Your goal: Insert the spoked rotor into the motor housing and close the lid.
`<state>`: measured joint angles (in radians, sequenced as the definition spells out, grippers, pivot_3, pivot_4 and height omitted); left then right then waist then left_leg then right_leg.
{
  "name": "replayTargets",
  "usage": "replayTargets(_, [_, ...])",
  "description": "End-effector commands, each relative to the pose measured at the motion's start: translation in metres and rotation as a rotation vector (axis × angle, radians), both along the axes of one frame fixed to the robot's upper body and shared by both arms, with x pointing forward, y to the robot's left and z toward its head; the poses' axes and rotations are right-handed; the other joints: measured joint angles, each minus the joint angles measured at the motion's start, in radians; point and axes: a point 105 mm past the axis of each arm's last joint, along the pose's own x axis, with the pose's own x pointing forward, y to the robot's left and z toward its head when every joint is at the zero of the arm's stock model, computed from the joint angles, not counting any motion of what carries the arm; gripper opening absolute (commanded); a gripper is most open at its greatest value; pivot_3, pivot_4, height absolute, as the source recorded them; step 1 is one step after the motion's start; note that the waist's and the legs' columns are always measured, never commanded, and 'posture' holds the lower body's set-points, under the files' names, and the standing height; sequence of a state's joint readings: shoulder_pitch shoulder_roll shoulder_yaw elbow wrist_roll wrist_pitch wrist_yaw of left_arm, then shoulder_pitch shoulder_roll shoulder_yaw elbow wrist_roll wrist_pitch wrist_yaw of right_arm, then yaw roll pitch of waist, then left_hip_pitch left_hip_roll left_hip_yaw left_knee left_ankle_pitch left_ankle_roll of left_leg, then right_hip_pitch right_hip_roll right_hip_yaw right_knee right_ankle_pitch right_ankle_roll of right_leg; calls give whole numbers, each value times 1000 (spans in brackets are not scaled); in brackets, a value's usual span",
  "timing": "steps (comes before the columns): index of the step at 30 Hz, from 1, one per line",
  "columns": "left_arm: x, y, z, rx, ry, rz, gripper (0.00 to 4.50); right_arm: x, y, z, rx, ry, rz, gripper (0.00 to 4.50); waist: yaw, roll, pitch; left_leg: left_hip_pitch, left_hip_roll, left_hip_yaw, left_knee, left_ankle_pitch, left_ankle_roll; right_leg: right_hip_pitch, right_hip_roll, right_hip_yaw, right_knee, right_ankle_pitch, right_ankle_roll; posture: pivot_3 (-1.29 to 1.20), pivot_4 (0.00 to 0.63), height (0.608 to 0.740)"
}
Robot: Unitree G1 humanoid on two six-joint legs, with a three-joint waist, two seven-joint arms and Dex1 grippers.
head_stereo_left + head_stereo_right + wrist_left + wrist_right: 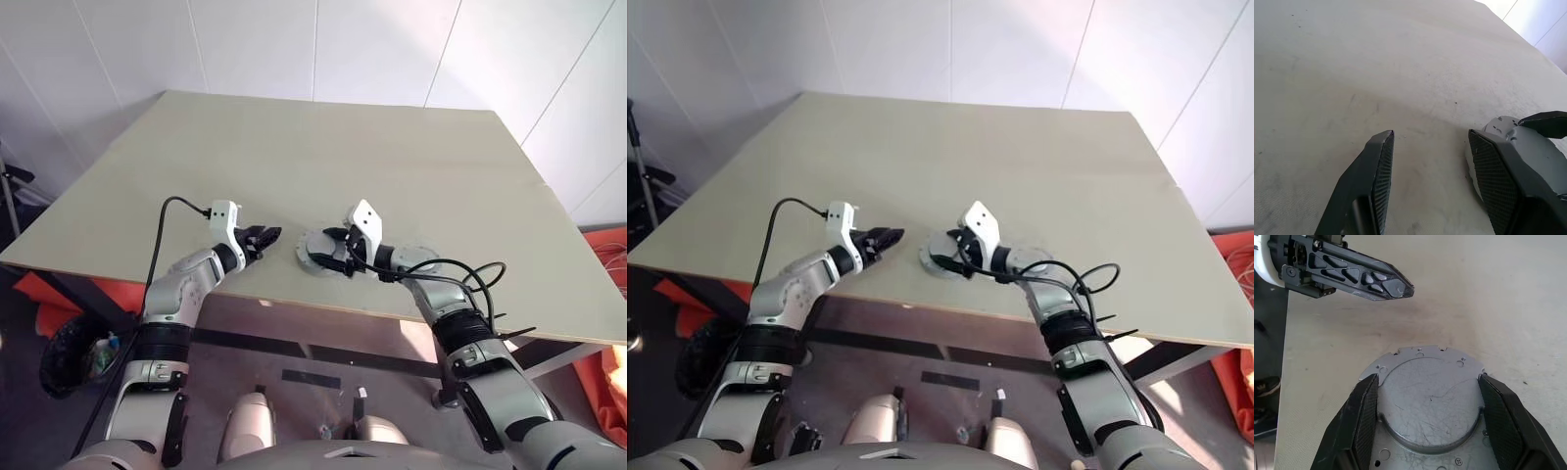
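your right gripper (1425,423) sits over a grey round metal part (1427,401) near the table's (392,166) front edge, its fingers (1364,421) spread wide on either side of the raised disc; you can't tell whether they press it. your left gripper (1430,181) hangs just beside it, half open and empty.

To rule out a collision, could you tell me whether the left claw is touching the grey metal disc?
Apart. The right wrist view shows bare table between the left claw and the grey metal disc.
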<state>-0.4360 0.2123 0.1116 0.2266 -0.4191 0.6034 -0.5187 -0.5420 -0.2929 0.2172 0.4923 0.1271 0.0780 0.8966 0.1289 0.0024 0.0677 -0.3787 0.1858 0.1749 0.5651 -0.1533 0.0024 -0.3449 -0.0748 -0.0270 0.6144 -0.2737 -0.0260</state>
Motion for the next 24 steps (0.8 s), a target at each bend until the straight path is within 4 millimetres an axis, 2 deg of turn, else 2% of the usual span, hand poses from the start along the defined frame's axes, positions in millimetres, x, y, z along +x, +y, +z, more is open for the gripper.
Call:
replayTargets(1, [2, -4, 18, -17, -58, -11, 2574, -8, -23, -30, -137, 126, -19, 3139, 2, 0, 0, -1, 0, 0, 0, 0, 1, 0, 0, 0, -1, 0, 0, 0, 0, 740])
replayTargets(6, [4, -11, 22, -68, -45, -21, 2574, -7, -21, -30, -146, 119, -23, 3139, 2, 0, 0, -2, 0, 0, 0, -2, 3, 0, 0, -1, -5, 0, 0, 0, 0, 740])
replayTargets(11, [5, -37, 33, -217, 12, -85, 2574, -8, -20, -33, -152, 120, -25, 3139, 2, 0, 0, -2, 0, 0, 0, -2, 3, 0, 0, -1, -5, 0, 0, 0, 0, 740])
replayTargets(14, [2, -54, 37, -274, 45, -147, 2011, -8, -19, -33, -152, 118, -27, 3139, 1, 0, -1, -1, 0, 1, 0, -2, 3, 1, 0, -1, -5, 0, 0, 0, 0, 740])
replayTargets(17, [-1, -67, 41, -310, 76, -209, 1028, -7, -19, -33, -154, 113, -33, 3139, 1, 0, -1, -1, 0, 1, -1, -2, 3, 1, 0, -1, -5, 0, 0, 0, 0, 740])
replayTargets(20, [-3, -71, 39, -303, 104, -234, 26, -7, -20, -33, -154, 110, -37, 3139, 0, 1, -1, -1, 0, 1, -1, -2, 3, 1, 0, -1, -5, 0, 0, 0, 0, 740])
replayTargets(24, [-5, -72, 33, -305, 146, -243, 26, -6, -20, -33, -154, 105, -42, 3139, 1, 1, -1, -1, 0, 1, -1, -2, 3, 1, 0, -1, -5, 0, 0, 0, 0, 740])
